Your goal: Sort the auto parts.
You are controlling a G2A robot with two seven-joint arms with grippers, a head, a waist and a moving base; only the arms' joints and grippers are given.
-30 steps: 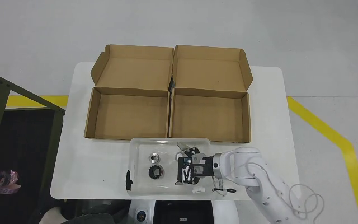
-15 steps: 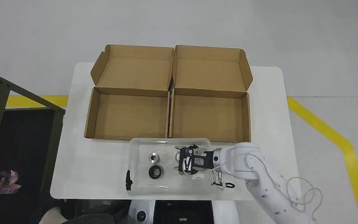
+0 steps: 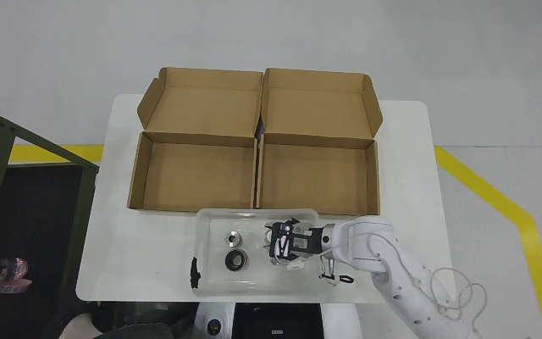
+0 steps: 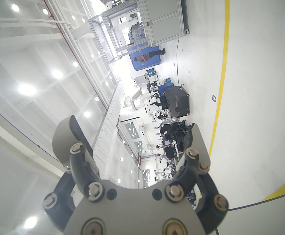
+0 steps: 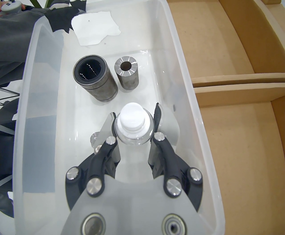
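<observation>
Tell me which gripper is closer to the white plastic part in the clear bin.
Right. The right gripper is closed around the white part inside the bin, a finger against each side. The left gripper is open, pointing out into the room.

**An industrial hall fitted out as a robotics workshop**

A pale grey glossy floor [image 3: 254, 34] is crossed at the right of the top view frame by a yellow painted floor line [image 3: 487, 191], beside a white rectangular table [image 3: 406, 169]. In the left wrist view, a high white ceiling is lined with rows of round ceiling lamps [image 4: 57, 74] and traced by a thin red pipe [image 4: 72, 53]. A tall aluminium-framed glazed enclosure [image 4: 160, 20], blue machine cabinets [image 4: 151, 59] and crowded dark workbenches [image 4: 176, 104] are ranged along the floor. Dark machined steel sleeves [image 5: 95, 80] are kept in a clear plastic tub [image 5: 184, 89].
</observation>
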